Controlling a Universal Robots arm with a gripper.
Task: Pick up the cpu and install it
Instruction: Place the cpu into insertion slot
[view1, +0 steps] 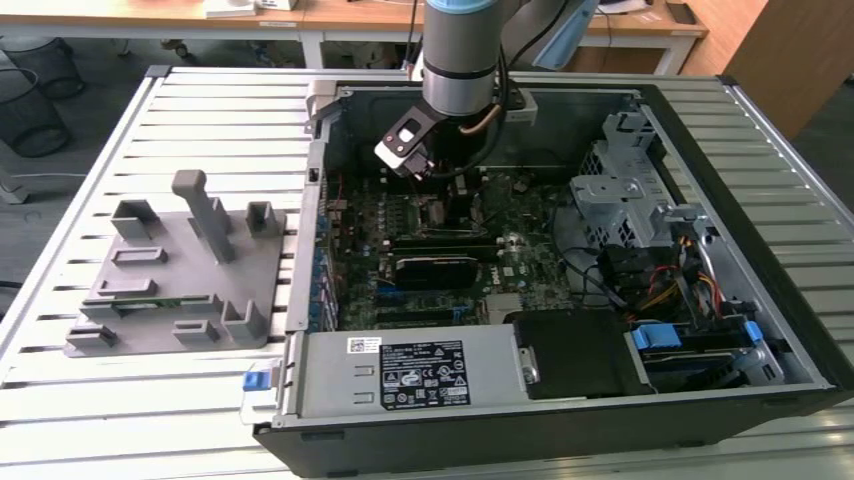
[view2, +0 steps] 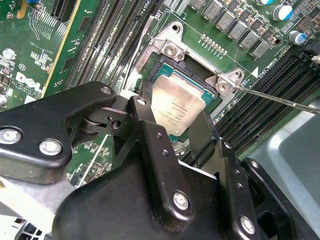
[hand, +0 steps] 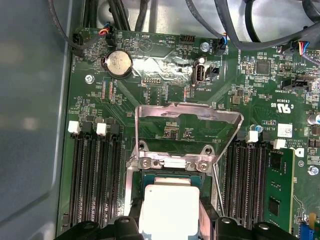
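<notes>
Claw (view2: 170, 125) pinches the cpu (view2: 177, 106) by two opposite edges, lying flat, metal top up, over the socket (view2: 172, 49); my arm (view1: 461, 55) hangs vertical above it.

Silvery sq. cpu (view2: 177, 107) at mobo socket

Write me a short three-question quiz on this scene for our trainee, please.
1. True or false: the chip lies on the grey holder outside the case.
2. The hinged metal cover by the chip is: A) raised, B) shut flat, C) missing.
3. Fill in: the gripper is nearest the silvery square ___.
Key: 1 false; 2 A; 3 chip.
</notes>
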